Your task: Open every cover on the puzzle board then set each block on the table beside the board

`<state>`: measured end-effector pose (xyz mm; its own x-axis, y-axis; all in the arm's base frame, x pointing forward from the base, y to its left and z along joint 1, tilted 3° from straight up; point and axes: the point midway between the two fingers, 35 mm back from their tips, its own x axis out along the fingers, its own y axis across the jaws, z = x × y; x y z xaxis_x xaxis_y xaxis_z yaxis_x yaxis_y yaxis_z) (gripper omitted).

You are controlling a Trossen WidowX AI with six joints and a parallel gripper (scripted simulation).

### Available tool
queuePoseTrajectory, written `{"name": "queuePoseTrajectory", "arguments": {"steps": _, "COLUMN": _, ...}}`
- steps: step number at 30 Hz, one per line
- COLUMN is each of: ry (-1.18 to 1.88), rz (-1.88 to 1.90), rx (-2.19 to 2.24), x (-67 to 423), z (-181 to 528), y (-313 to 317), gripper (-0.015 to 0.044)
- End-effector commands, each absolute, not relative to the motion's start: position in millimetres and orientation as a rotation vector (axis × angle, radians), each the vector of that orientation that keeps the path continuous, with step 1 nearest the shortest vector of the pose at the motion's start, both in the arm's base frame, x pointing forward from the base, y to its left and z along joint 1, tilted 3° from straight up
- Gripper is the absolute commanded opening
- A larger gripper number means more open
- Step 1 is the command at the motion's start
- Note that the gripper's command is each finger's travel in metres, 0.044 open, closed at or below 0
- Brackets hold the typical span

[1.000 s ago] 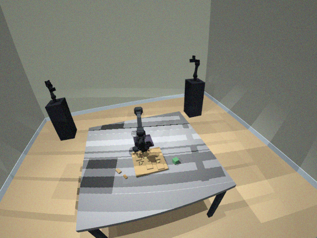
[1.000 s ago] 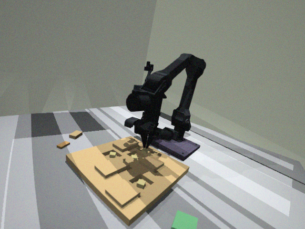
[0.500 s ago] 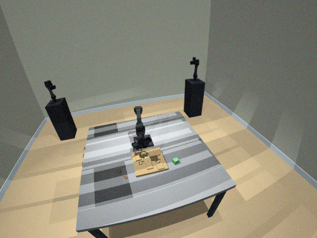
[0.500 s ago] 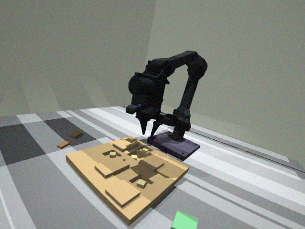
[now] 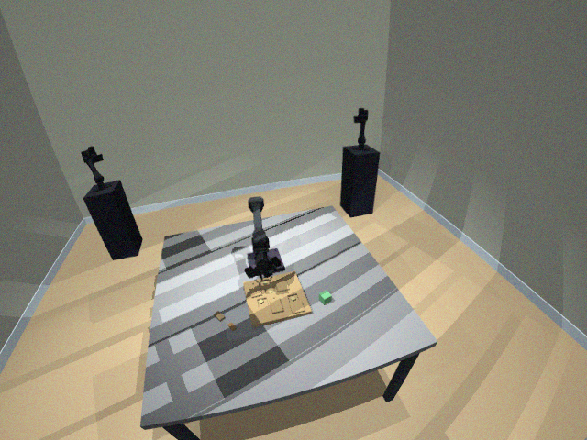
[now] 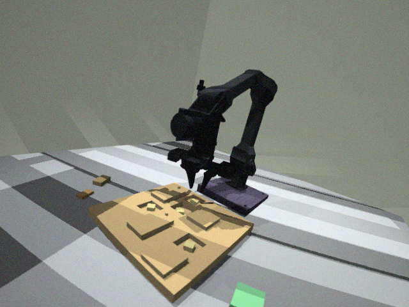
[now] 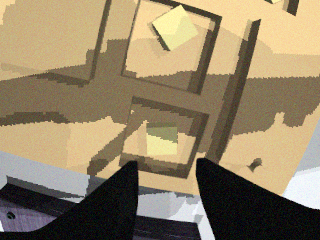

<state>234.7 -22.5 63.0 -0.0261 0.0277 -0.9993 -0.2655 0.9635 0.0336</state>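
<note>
Four uncovered wells each hold a block (tool empty).

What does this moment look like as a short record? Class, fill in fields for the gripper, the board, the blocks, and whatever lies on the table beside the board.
gripper: gripper partly open, holding nothing, fingertips just above the board's edge nearest the arm's base
board: tan puzzle board flat on the table, several covers moved aside
blocks: four pale blocks visible in open wells; nearest the gripper is block
beside board: two small brown pieces on one side, green cube on the other
arm base: purple base plate
</note>
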Motion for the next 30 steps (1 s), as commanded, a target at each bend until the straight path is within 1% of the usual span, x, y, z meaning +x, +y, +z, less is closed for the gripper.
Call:
{"name": "queuePoseTrajectory", "arguments": {"steps": 1, "ry": 1.583, "rz": 0.239, "rx": -0.187, "x": 233.9, "z": 55.6, "y": -21.8, "gripper": 0.0144}}
{"name": "queuePoseTrajectory", "arguments": {"steps": 30, "ry": 1.583, "rz": 0.239, "rx": -0.187, "x": 233.8, "z": 47.0, "y": -21.7, "gripper": 0.0144}}
